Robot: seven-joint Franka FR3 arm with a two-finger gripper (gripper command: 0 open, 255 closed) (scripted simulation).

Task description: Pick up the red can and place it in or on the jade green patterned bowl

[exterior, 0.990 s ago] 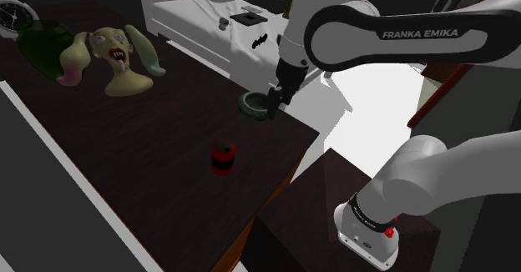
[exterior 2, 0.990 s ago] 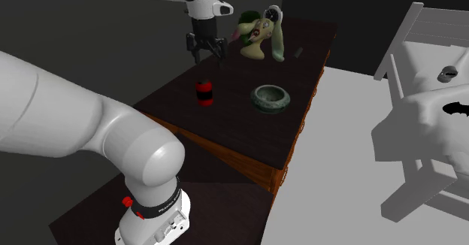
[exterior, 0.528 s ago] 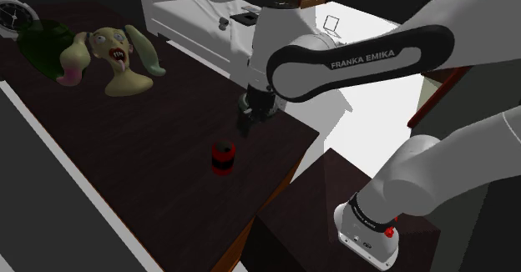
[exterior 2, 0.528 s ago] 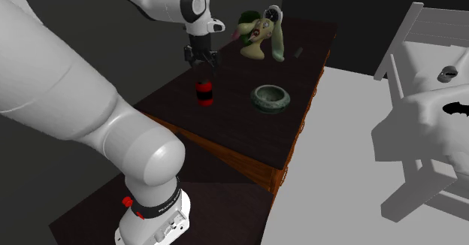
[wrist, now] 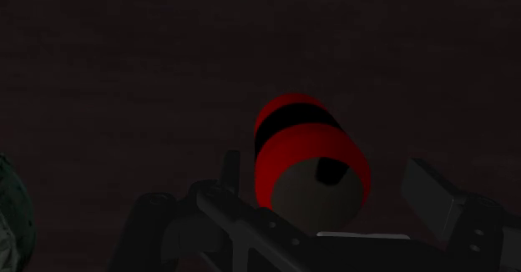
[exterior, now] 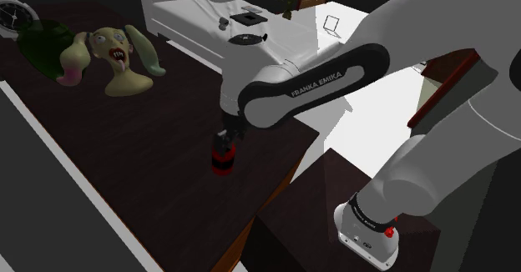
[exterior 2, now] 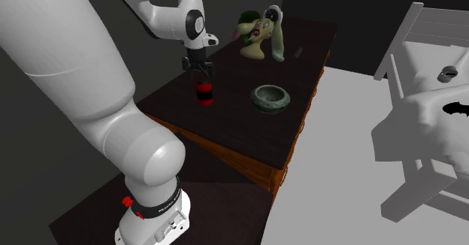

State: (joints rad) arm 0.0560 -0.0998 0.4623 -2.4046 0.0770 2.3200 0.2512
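The red can (exterior: pixel 223 158) stands upright on the dark wooden table (exterior: pixel 142 145), near the edge closest to the stand. It has a black band around its body. In the wrist view its pale top (wrist: pixel 313 197) carries a small dark mark. In the second exterior view the can (exterior 2: pixel 204 93) is well apart from the green patterned bowl (exterior 2: pixel 270 98), which sits on the same table (exterior 2: pixel 240 127) toward that view's right.

The gripper (exterior: pixel 227 137) hangs directly above the can, pointing down at it, with the white forearm marked FRANKA EMIKA reaching across from the shoulder view's right. In the second exterior view the gripper (exterior 2: pixel 201 72) is just over the can's top. In the wrist view its fingers are spread. One black finger (wrist: pixel 230 168) is close beside the can (wrist: pixel 307 145) and the other (wrist: pixel 430 191) stands clear of it on the opposite side, so the can lies between them unclasped. That view is dim, and whether the nearer finger brushes the can's side is hard to say. A greenish curved shape (wrist: pixel 10 208) at the picture's edge is probably the bowl's rim.

Further back on the table sits a doll's head (exterior: pixel 117 57) with pale green pigtails and an open mouth, and beyond it a clock (exterior: pixel 12 13).
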